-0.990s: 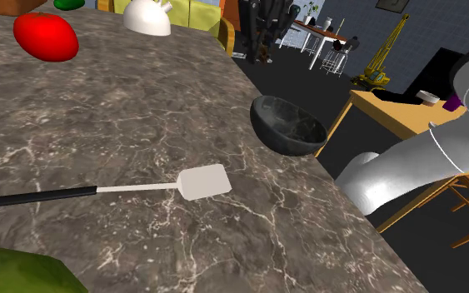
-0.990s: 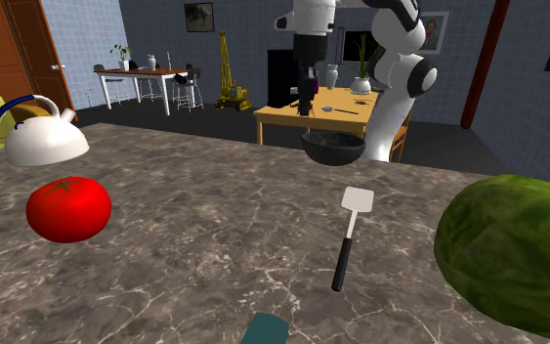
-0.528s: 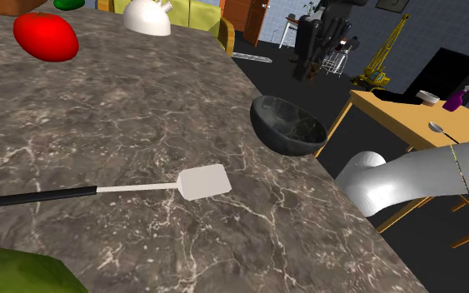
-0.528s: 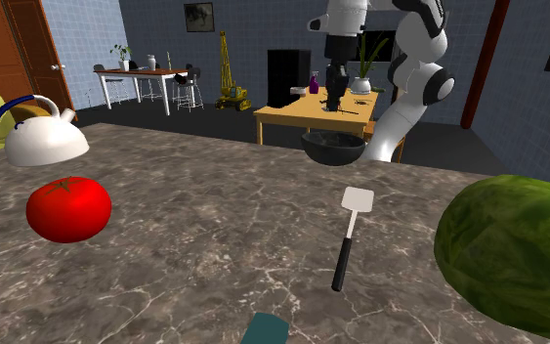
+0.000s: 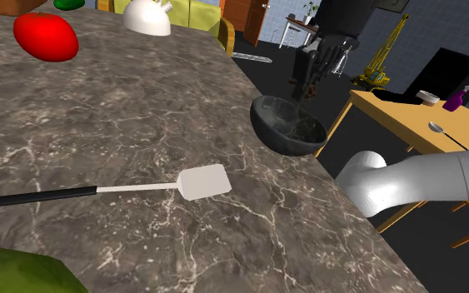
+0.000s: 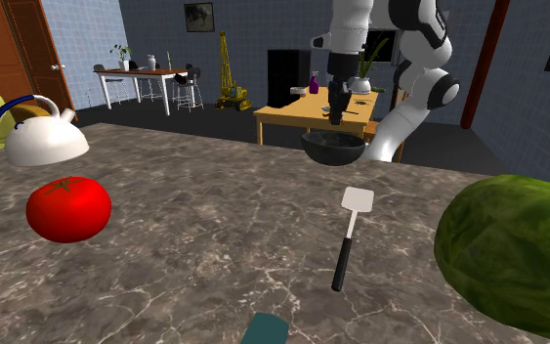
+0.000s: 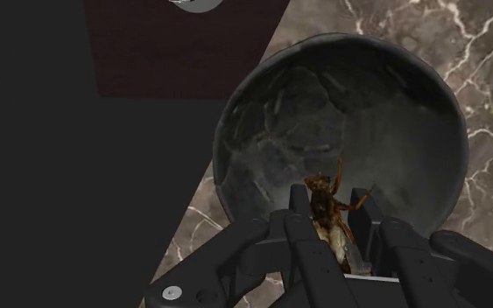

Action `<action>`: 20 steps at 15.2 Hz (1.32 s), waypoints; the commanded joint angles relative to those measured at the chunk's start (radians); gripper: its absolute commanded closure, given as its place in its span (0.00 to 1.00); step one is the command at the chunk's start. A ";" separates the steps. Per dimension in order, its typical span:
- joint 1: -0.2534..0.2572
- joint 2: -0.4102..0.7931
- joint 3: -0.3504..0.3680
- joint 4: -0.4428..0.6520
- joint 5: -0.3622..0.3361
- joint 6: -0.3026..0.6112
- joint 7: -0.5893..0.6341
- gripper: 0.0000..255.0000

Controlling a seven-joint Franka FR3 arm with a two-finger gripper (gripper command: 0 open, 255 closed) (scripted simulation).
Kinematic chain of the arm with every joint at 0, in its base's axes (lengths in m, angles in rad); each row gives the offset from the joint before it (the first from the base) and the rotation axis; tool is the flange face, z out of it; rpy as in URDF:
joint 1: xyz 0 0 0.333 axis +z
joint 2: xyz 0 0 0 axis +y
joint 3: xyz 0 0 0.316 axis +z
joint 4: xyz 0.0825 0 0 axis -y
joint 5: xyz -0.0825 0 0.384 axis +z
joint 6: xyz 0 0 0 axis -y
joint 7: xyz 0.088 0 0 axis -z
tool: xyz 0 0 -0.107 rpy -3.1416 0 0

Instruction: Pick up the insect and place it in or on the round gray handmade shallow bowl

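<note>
Now, in the shoulder view, I am seeing the fingers (image 5: pixel 301 79) hanging just over the bowl (image 5: pixel 286 126), having swung across and dropped within the last second. One spatula (image 5: pixel 182 184), one tomato (image 5: pixel 46 36), one kettle (image 5: pixel 147 17) and one melon (image 5: pixel 16 273) are sitting on the bench (image 5: pixel 141 116). In the second exterior view, the arm (image 6: pixel 414 59) is standing lower over that single bowl (image 6: pixel 333 149) than before. In the wrist view, the fingers (image 7: pixel 299 249) are pinching the one insect (image 7: pixel 327 213) above the bowl's hollow, so I am judging release to be next.
</note>
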 commanded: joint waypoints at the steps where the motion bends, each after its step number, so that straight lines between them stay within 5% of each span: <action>1: 0.005 -0.020 0.001 -0.043 0.005 0.023 -0.002 1.00; 12: 0.012 -0.048 0.006 -0.112 0.014 0.064 -0.006 1.00; 13: 0.012 -0.048 0.006 -0.112 0.014 0.064 -0.006 0.00; 18: 0.012 -0.048 0.006 -0.112 0.014 0.064 -0.006 0.00; 20: 0.003 -0.010 0.003 -0.016 0.005 0.008 0.003 0.00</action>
